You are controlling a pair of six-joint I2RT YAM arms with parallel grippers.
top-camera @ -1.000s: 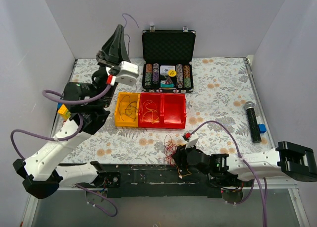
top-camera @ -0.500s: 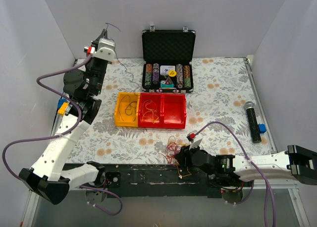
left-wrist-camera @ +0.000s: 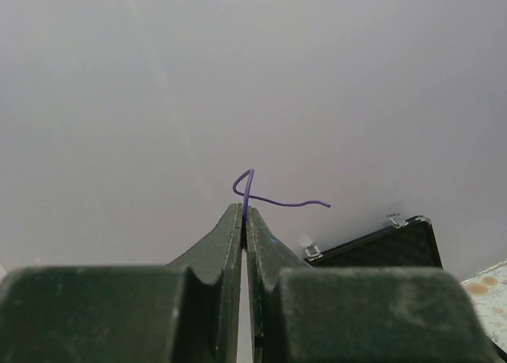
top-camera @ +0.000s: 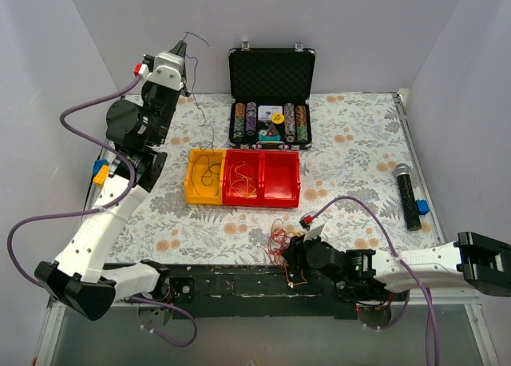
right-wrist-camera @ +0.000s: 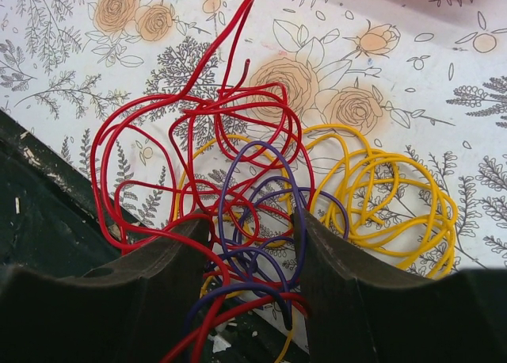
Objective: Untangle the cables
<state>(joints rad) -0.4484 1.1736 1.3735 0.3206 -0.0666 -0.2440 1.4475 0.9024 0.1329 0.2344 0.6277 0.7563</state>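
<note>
Our left end effector (left-wrist-camera: 243,214) is raised high over the back-left corner of the worktop (top-camera: 351,150). Its jaws are closed on a thin purple cable (left-wrist-camera: 273,202), whose curled end sticks out past the tips. In the top view a fine line seems to hang from there toward the worktop, left of the open case (top-camera: 271,74) at the back edge.

Our right end effector (right-wrist-camera: 253,232) lies low at the middle of the near edge, jaws apart and straddling the tangle (top-camera: 277,238). Red loops (right-wrist-camera: 150,125) rise to the left and yellow loops (right-wrist-camera: 396,196) spread to the right. Purple loops (right-wrist-camera: 261,177) sit loose in the gap between the fingers. We see nothing pinched, though some red wire brushes one finger's inner face. The tangle rests on the worktop, right at the near edge.

Near the middle, a yellow bin (top-camera: 192,196) holds dark loops (top-camera: 209,173). It touches a red bin (top-camera: 281,178), whose left compartment holds more loops (top-camera: 242,178).
</note>
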